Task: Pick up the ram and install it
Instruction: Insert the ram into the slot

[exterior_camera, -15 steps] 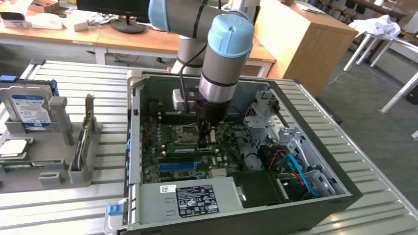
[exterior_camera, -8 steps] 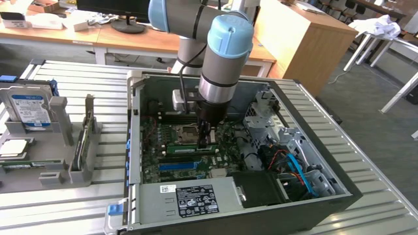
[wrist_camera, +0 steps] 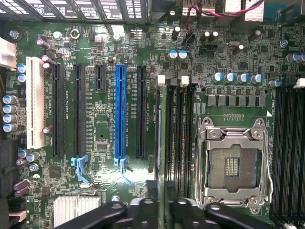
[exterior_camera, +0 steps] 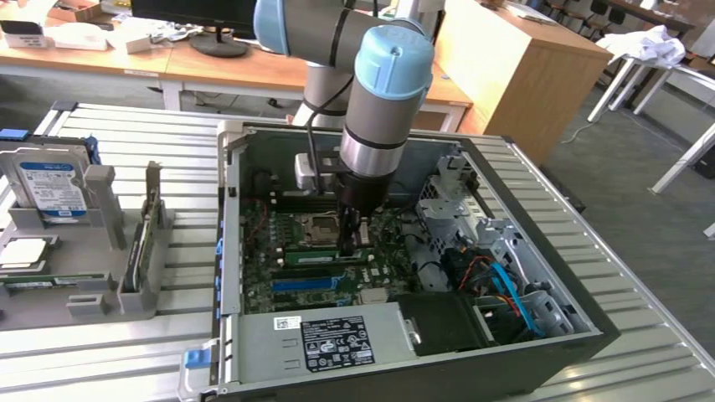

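Note:
The ram [wrist_camera: 159, 143] is a thin green stick seen edge-on, standing in a memory slot beside the empty CPU socket [wrist_camera: 233, 162]. In the exterior view the ram [exterior_camera: 318, 254] shows as a green strip on the motherboard inside the open computer case [exterior_camera: 229, 251]. My gripper [exterior_camera: 355, 241] reaches straight down into the case over one end of the stick. In the wrist view the gripper [wrist_camera: 163, 212] has its black fingers [wrist_camera: 143, 213] either side of the stick's top edge, slightly apart, so it stands open.
A blue slot [wrist_camera: 120, 114], black slots and a white slot [wrist_camera: 34, 102] lie beside the ram. The power supply [exterior_camera: 335, 339] fills the case's near end. On the exterior view's left, a grey fixture [exterior_camera: 90, 293] holds a blue-labelled hard drive [exterior_camera: 50, 188].

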`<state>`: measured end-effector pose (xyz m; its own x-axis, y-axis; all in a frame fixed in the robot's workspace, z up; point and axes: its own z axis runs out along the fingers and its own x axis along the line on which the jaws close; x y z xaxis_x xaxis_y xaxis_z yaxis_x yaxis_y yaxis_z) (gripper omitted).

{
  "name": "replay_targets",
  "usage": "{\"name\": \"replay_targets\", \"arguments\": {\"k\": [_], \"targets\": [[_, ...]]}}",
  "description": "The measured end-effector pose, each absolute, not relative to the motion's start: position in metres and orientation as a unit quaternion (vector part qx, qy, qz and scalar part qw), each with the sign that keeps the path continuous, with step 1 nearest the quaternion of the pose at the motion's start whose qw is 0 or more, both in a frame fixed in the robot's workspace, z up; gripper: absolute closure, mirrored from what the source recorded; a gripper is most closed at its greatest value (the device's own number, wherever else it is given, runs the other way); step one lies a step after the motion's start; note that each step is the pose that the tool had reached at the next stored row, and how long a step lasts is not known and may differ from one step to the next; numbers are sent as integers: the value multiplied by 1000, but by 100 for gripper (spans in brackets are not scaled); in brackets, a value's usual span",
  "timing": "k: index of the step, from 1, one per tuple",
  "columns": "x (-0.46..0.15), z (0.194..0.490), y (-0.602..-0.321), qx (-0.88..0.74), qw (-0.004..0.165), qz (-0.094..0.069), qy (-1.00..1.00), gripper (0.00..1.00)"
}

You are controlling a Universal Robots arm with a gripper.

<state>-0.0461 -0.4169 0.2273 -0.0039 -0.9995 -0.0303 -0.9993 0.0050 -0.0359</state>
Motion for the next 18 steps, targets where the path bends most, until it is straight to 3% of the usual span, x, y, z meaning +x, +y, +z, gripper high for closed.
{"name": "replay_targets", "arguments": {"k": [1,5,18], "targets": [[-46,227,-417,-705,23,-2,708,76],[-46,227,-417,-705,23,-2,708,57],[-45,242,-417,-705,13,8,709,57]]}}
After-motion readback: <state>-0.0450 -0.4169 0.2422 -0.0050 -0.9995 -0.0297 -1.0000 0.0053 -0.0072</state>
